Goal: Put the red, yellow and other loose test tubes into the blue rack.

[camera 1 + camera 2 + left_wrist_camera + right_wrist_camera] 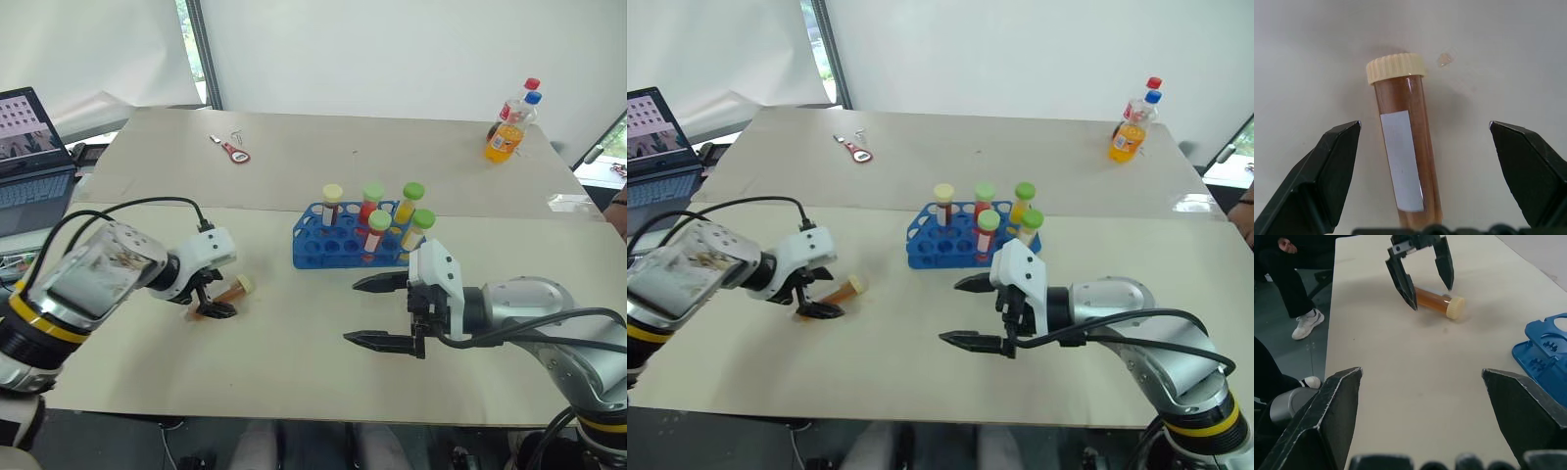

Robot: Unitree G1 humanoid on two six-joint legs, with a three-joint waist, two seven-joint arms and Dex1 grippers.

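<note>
Nearest the head camera, the right gripper (382, 312) hangs over bare table (294, 372) in front of the rack (338, 245), its two black fingers spread wide and pointing toward the robot's left with nothing between them. Behind it the blue rack stands upright on the near table and holds five tubes (377, 220) — one with a pale-yellow cap at the back left corner, the other four green-capped, with red or yellow liquid. One tube is loose: the amber tube (233, 290), pale-yellow cap, lies on its side on the table to the left of the rack, well apart from it, cap end toward the rack. The left gripper (208, 302) is down over that tube, jaws wide open and straddling it; in the left wrist view the tube (1405, 152) lies lengthwise between the two fingers (1327, 171) with a clear gap on each side, white label up, not gripped. Further out, a second table butts against the first; on it lie a red opener (235, 153) near the left and an orange soda bottle (507, 132) at the far right. A laptop (34, 157) sits open at the left edge — and the right wrist view catches a seated person's legs and a white shoe (1307, 324) beyond the table.
</note>
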